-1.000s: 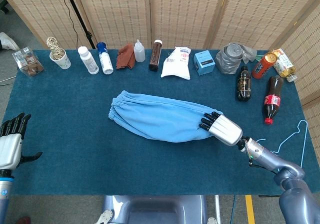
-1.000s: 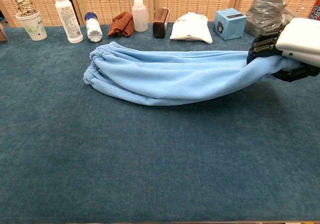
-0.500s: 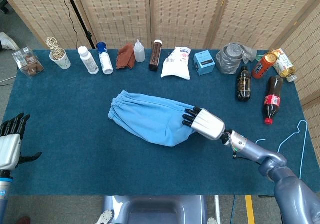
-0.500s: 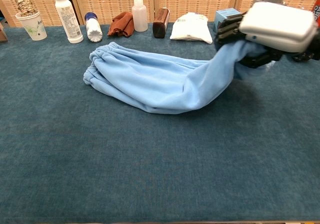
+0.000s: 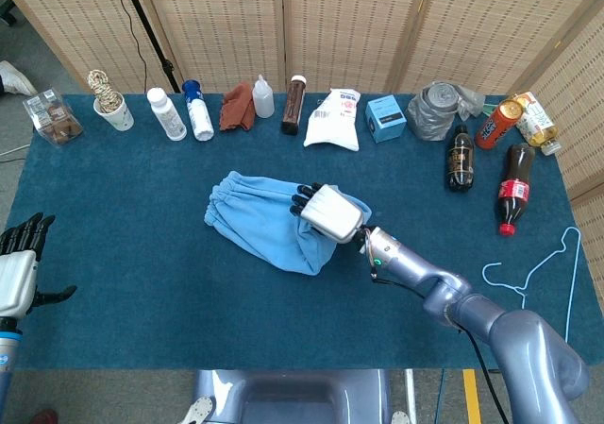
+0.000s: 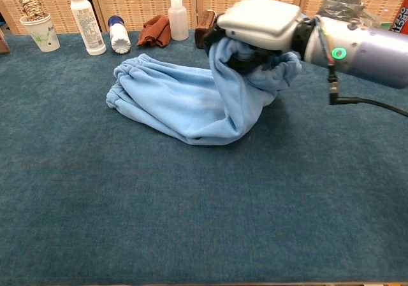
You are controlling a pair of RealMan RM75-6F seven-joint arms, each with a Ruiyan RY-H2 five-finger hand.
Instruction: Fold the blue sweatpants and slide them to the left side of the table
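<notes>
Sweatpants (image 5: 260, 221), pale blue, lie mid-counter in the head view, elastic ankle cuffs at the left end. The right robot hand (image 5: 327, 211) grips the opposite, waistband end and holds it raised over the middle of the garment, so that a fold hangs beneath it. The left robot hand (image 5: 19, 271) hovers at the near left edge of the counter (image 5: 123, 282), fingers spread, holding nothing. A row of bottles (image 5: 170, 114), a white pouch (image 5: 334, 120) and a small blue box (image 5: 385, 118) lines the far edge, well apart from the cloth.

Chest view: the sweatpants (image 6: 169, 101) drape in a soft loop from the right robot hand (image 6: 258, 28), whose dark fingers close around bunched fabric. The ankle cuffs lie flat on the counter (image 6: 191, 222) at far left.

Judgement: the fleece appears light, limp and non-slippery on the felt-like surface; it sags wherever unsupported. Hold is best taken at the gathered cuff or waistband, where the cloth is thickest.
</notes>
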